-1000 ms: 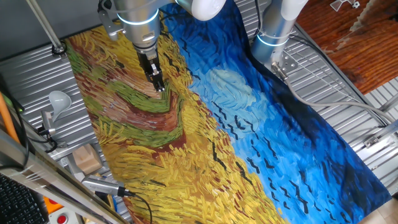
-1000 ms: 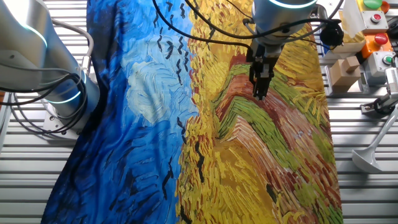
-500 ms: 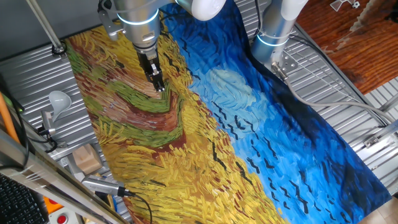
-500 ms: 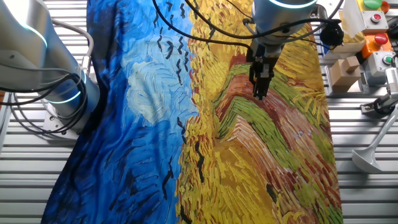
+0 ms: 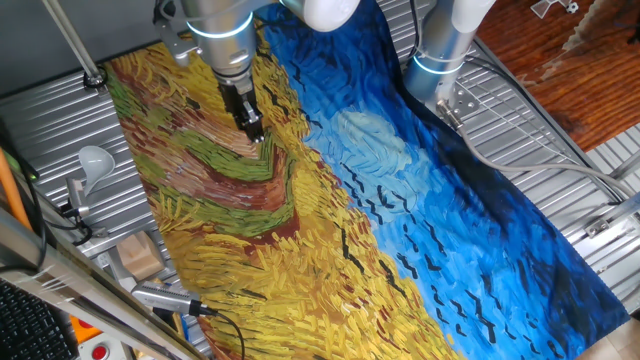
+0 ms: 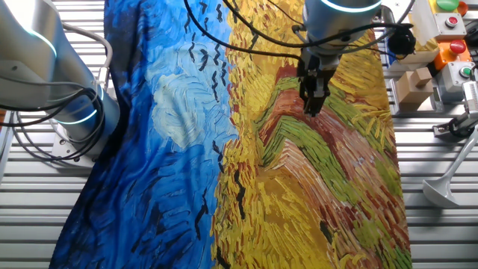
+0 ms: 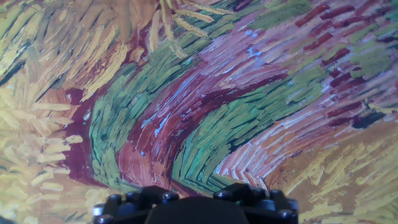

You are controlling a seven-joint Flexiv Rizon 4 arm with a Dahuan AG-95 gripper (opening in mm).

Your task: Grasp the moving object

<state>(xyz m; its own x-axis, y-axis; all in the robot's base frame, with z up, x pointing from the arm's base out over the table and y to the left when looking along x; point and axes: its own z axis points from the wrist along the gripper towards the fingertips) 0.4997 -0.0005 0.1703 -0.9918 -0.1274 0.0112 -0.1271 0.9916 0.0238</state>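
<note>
The moving object cannot be made out in any view; if it sits between the fingers, they hide it. The end effector (image 5: 255, 133) (image 6: 314, 108) points down over the green and brown strokes of the painted cloth (image 5: 420, 220) (image 6: 187, 134) (image 7: 205, 112) on the table (image 5: 60, 120). Its fingers look close together, but whether they clamp anything I cannot tell.

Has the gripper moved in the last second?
No. The gripper has stayed in place above the painted cloth.
</note>
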